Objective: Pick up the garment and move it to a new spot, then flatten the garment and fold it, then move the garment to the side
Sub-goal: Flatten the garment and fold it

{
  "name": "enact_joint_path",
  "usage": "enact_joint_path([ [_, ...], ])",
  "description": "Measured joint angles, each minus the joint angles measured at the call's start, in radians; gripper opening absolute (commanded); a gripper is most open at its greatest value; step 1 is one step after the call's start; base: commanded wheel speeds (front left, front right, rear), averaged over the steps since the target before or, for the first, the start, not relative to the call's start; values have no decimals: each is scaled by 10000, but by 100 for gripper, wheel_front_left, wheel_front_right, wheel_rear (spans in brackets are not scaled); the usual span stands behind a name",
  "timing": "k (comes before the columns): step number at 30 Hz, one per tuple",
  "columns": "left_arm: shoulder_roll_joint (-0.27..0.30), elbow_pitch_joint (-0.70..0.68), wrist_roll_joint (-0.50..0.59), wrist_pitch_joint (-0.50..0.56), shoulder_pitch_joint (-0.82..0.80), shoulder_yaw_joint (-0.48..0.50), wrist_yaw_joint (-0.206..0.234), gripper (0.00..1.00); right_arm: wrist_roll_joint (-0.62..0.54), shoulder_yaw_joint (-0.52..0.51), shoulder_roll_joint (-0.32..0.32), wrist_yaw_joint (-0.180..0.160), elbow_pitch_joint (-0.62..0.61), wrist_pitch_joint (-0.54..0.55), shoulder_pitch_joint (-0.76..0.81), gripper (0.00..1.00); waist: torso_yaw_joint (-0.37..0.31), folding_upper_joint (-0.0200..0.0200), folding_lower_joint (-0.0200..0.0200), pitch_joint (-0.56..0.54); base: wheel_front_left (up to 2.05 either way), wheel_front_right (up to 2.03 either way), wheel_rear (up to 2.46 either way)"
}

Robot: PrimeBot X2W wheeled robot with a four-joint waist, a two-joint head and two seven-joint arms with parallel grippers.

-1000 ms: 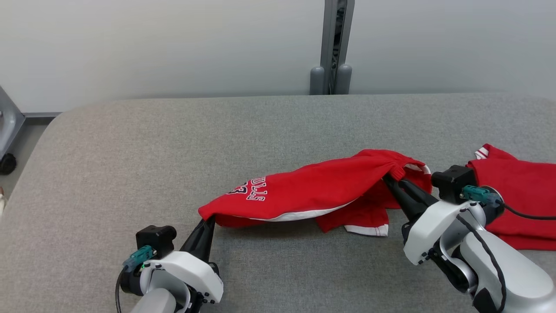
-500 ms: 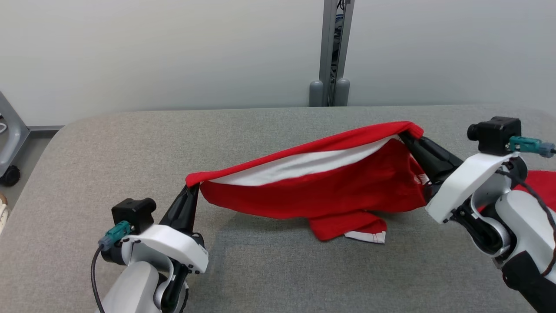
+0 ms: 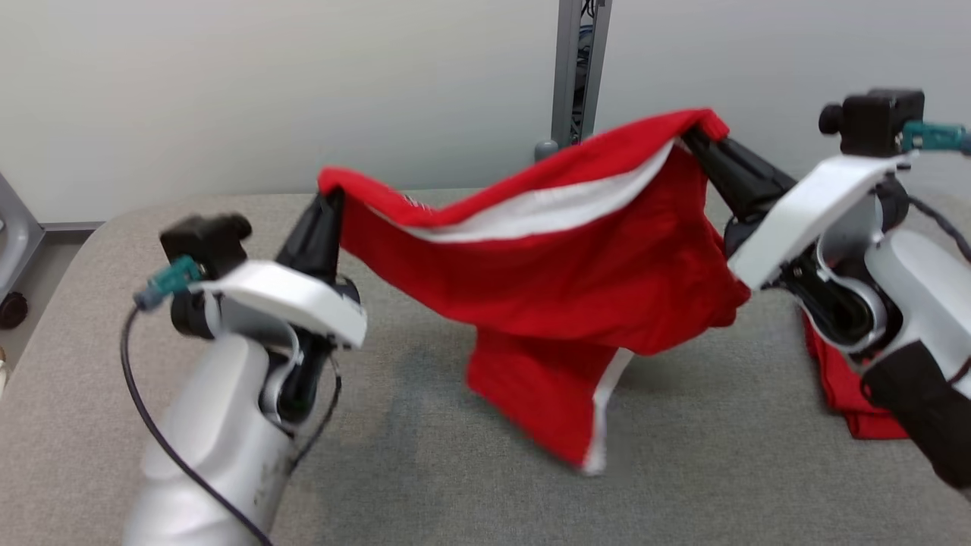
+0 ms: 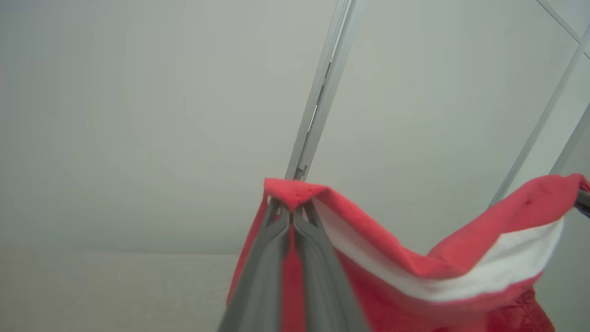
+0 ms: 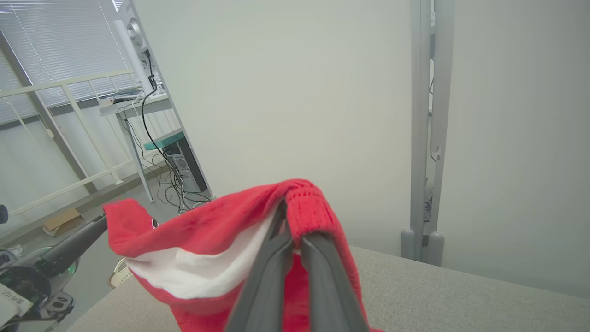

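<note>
Aloft at centre frame, red garment (image 3: 576, 280) hangs above the grey table (image 3: 425, 485) | bare tabletop lower centre and left, rounded edge at far left, wall (image 3: 227, 91) behind | left gripper (image 3: 328, 199) clamped on garment's upper-left corner | right gripper (image 3: 694, 140) pinching its upper-right corner | hem droops between them toward lower centre.
</note>
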Motion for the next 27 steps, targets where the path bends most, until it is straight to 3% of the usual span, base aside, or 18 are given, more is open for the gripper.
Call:
enact_joint_path([
  [6,215,431,-272,920,-1570,290,268,0,13,629,372,0,993,203,-1642,0,-111,0,0,300,0,0,0],
  [16,403,2075,-545,2182,-4655,359,201,0,-259,2048,800,0,3108,-343,-4457,0,-227,0,0,1599,0,0,0],
  [21,349,2855,-405,1871,-6260,293,117,0,-621,2709,1080,2,4211,-1379,-5786,0,-232,0,0,2450,0,0,0],
  [27,73,3682,-353,520,-7789,362,8,0,-1572,2949,1348,2,5906,-2729,-7280,0,-113,0,0,3401,0,0,0],
])
